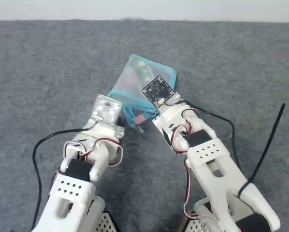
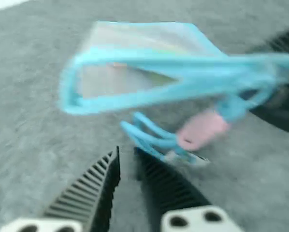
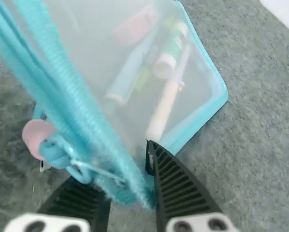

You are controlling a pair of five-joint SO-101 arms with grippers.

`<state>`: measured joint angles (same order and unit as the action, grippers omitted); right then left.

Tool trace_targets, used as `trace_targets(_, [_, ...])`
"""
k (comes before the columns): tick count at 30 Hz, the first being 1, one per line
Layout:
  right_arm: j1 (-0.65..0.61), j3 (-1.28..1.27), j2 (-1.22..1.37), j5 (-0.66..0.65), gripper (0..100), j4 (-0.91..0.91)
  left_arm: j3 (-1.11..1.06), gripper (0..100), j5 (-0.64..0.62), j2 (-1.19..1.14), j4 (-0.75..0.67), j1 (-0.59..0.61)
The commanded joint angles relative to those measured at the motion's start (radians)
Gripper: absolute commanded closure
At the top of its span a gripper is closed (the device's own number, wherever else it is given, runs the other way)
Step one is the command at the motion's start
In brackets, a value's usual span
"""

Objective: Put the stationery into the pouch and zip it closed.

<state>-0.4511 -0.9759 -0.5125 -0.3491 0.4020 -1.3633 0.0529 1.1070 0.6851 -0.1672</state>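
Nearest in, the left gripper [image 2: 127, 153] sits low over the grey mat [image 1: 48, 58]. Its jaws are a narrow slit apart with nothing between them, nosed up just short of the blue pull cord [image 2: 151, 137] and its pink bead [image 2: 202, 129]. I'd say it's lined up to take the pull. At 5 o'clock of the pouch [image 1: 135, 77], the right gripper [image 3: 122, 171] is pinched tight onto the zip-side edge, which seems to give the bag an anchor to tug against. The zip edge [image 2: 149, 60] gapes in a loop, so the mouth looks unzipped. Farther out, the stationery [image 3: 168, 58] lies inside the clear wall, bunched toward the pouch's far end at 12 o'clock. That puts it well out of the zip's path, so the filling looks done and the closing not yet.
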Motion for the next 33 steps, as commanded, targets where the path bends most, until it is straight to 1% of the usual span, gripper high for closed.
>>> trace_targets(1, [0.005,0.054,-0.015,0.057,99.3,-0.002,0.107,84,0.008,0.037,0.118,-0.071])
trace_targets(4, [0.001,0.043,-0.065,0.071,99.3,-0.001,0.131,81,0.006,0.037,0.166,-0.083])
trace_targets(9, [-0.002,-0.023,-0.177,0.072,99.3,-0.002,0.119,81,0.003,0.103,0.176,-0.121])
trace_targets(12, [-0.036,-0.08,-0.237,0.066,99.3,-0.001,0.077,80,-0.028,0.163,0.152,-0.141])
trace_targets(17, [-0.104,-0.15,-0.366,0.064,99.3,0.039,0.033,72,-0.038,0.189,0.12,-0.141])
trace_targets(24, [-0.122,-0.153,-0.47,0.064,99.3,0.116,0.035,72,-0.043,0.19,0.117,-0.143])
trace_targets(27, [-0.159,-0.181,-0.475,0.064,99.3,0.113,0.024,72,-0.087,0.189,0.072,-0.141])
trace_targets(29, [-0.183,-0.189,-0.472,0.046,99.3,0.113,0.005,75,-0.092,0.189,0.04,-0.141])
trace_targets(33, [-0.185,-0.199,-0.472,0.032,99.3,0.105,-0.015,87,-0.089,0.195,0.0,-0.141])
